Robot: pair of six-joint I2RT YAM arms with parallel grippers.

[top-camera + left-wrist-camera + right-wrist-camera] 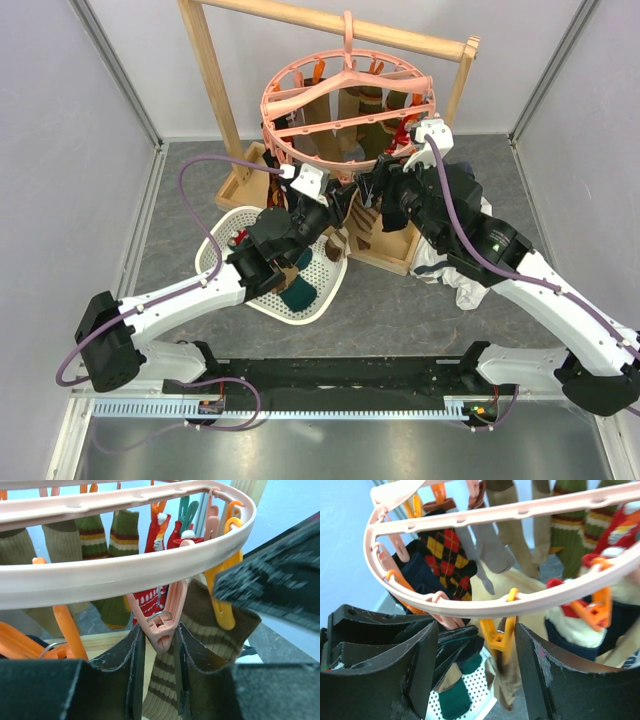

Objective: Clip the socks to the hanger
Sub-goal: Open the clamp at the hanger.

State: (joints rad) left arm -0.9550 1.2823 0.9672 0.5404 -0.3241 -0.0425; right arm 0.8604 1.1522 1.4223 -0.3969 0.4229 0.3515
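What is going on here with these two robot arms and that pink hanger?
Two robot arms are clipping small fabric socks onto a round pink plastic ring hanger hung from a wooden rack. Several socks already dangle from it; more lie in the white mesh basket below. The left pincer has its fingers close either side of a pink clip, a brown-striped sock right behind it; it is squeezing the clip. The right pincer stands open around an orange clip.

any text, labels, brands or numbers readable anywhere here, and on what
None readable.
The red sock carries only a white tree-like pattern, no letters.
The small orange parts low in the top view are too small to tell whether they bear text.
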